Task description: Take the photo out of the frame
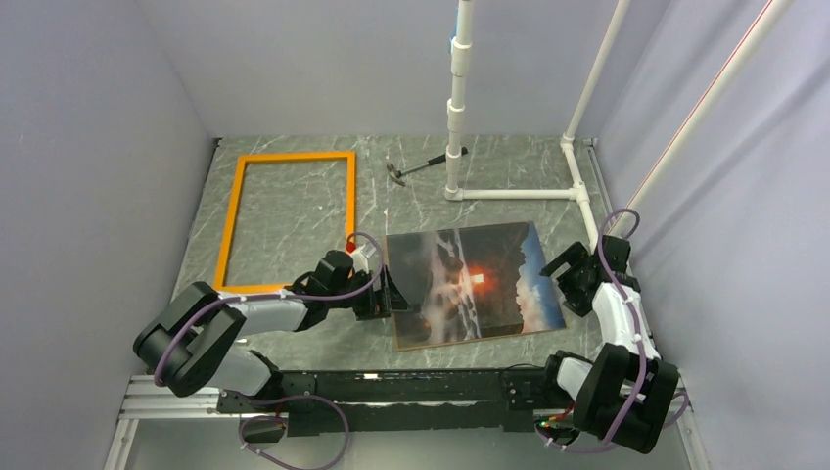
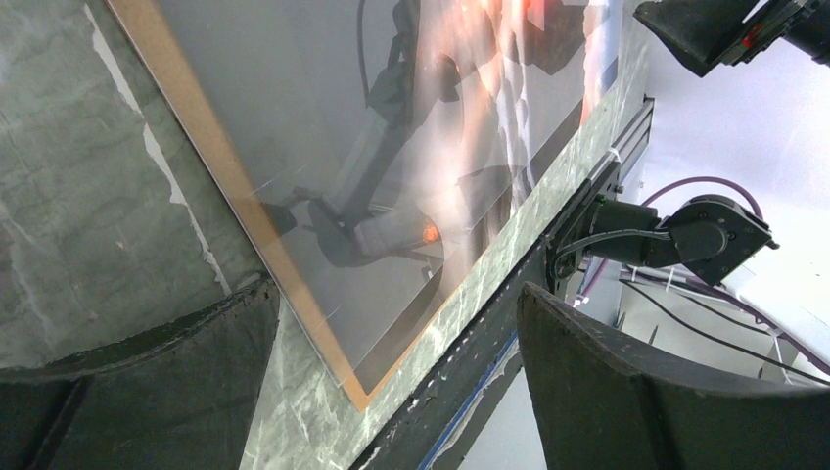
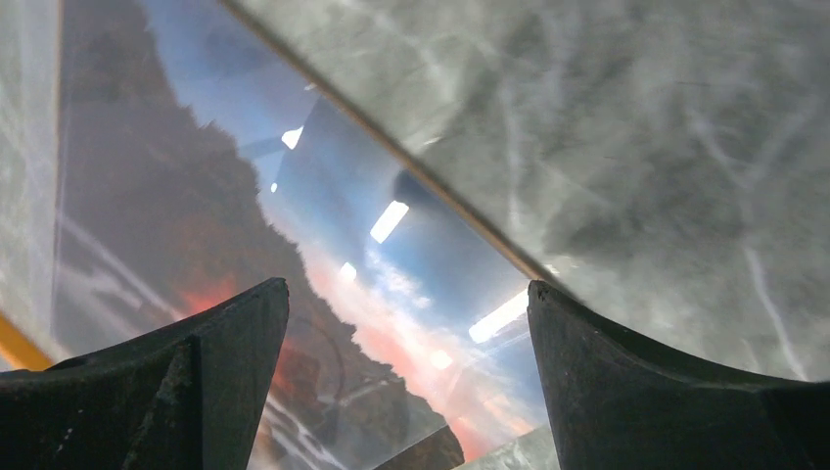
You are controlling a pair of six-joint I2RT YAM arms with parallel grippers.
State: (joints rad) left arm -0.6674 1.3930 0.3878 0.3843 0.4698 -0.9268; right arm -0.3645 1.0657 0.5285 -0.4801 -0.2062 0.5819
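The left gripper [image 1: 385, 294], jaws spread wide and holding nothing, hovers at the left edge of the large rectangular print of dark rocks, white water and an orange sun glow [image 1: 470, 284]. The right gripper [image 1: 570, 279], equally wide and empty, sits at the print's right edge. The photo lies flat and face up on the grey marble-patterned table [image 1: 509, 166], between the two arms. The thin bright-orange rectangular frame [image 1: 231, 211] rests apart at the far left, bare tabletop showing through its opening. By appearances the job is still under way. The next move likely calls for gripping the glossy print at its edge.
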